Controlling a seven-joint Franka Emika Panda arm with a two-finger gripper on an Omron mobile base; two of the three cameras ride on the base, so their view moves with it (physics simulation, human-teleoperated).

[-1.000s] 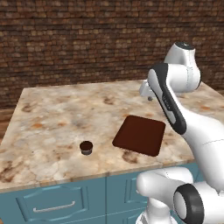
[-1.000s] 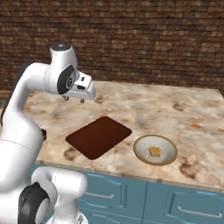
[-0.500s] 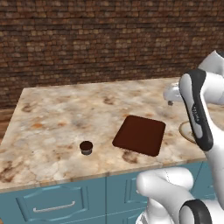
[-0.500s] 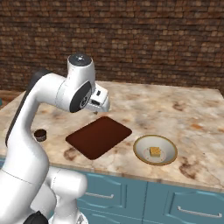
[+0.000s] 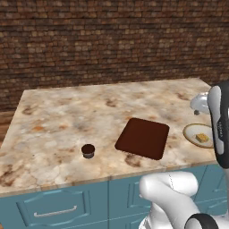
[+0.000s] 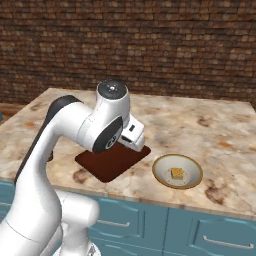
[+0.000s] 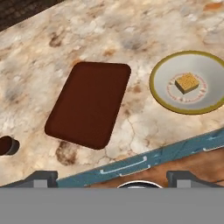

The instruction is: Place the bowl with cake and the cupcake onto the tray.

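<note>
The dark reddish-brown tray (image 5: 143, 137) lies flat near the counter's front edge, with nothing on it. To its right sits the cream bowl (image 5: 198, 135) holding a yellow cake piece (image 5: 202, 137). The small chocolate cupcake (image 5: 88, 150) stands on the counter left of the tray. In the hand view I look down on the tray (image 7: 89, 103), the bowl (image 7: 188, 81) with its cake (image 7: 187, 82), and the cupcake (image 7: 8, 145) at the left edge. My gripper (image 7: 111, 178) hangs open and empty, high above the front edge between tray and bowl, its fingertips (image 7: 43, 177) set wide apart.
The marble counter (image 5: 67, 112) ends at a brick wall behind and runs on well past the bowl to the right. Blue cabinet drawers (image 6: 210, 235) run below the front edge. My white arm (image 6: 80, 130) covers part of the tray (image 6: 112, 165) in the right base view.
My arm has swung rightward from the tray's left side toward the bowl. The jaws have stayed open. The bowl, cupcake and tray have stayed put.
</note>
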